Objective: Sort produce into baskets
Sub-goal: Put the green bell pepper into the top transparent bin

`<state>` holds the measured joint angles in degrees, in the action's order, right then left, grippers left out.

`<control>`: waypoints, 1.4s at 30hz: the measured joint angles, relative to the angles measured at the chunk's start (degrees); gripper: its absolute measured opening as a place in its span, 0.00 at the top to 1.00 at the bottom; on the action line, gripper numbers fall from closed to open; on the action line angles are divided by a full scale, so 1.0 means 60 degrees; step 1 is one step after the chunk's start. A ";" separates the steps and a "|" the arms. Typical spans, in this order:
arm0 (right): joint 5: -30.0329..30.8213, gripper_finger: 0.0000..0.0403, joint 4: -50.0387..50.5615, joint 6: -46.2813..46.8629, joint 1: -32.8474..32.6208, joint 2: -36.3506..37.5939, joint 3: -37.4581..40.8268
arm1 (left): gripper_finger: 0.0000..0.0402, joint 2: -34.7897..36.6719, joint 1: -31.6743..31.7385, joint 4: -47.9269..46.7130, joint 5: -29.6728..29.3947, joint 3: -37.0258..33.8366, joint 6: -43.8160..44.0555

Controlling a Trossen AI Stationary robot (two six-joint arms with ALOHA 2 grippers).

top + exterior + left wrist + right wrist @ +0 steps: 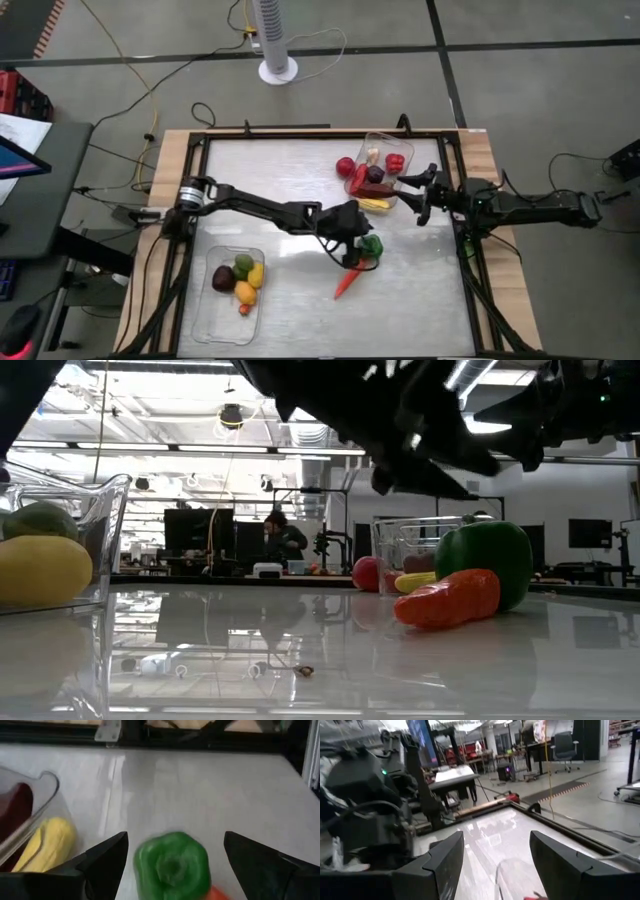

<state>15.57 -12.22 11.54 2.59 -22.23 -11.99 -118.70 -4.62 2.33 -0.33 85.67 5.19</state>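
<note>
Left gripper [172, 865] over the green pepper [172, 866]

Its fingers are spread wide, the pepper sitting between them — just right of table centre, touching the carrot [347, 284]. The right gripper [425, 195], fingers also apart, waits beside the far basket [402, 142] — the left arm is nearer.

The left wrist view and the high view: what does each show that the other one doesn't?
Only the left wrist view shows, close up, the left gripper open with the green pepper between its fingers.

Only the high view shows the near basket holding several pieces, the right gripper open at the far basket, and a red piece beside that basket.

Both show the green pepper, the carrot touching it, the table, and a yellow piece by the far basket.
</note>
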 joint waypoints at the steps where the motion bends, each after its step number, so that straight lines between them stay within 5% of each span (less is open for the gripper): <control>1: -0.0001 0.37 0.0152 -0.0001 0.0009 0.0105 0.0003 | 0.21 -0.0035 0.0000 -0.0005 -0.0025 0.0001 -0.0025; 16: 0.0171 0.37 0.0326 -0.0002 0.0011 0.0382 0.0015 | 0.19 -0.1271 -0.0025 0.1595 0.0017 -0.0026 -0.0091; 29: 0.0175 0.37 0.0470 0.0002 0.0007 0.0476 0.0015 | 0.06 -0.1511 -0.0047 0.1411 -0.0039 -0.0030 -0.0805; 42: 0.0175 0.37 0.0607 0.0000 0.0010 0.0616 0.0015 | 0.25 -0.0789 0.0146 0.1170 -0.0270 -0.0048 -0.1330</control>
<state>16.62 -8.58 11.54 2.65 -18.54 -11.90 -123.43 -3.75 9.35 -1.94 85.38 -2.79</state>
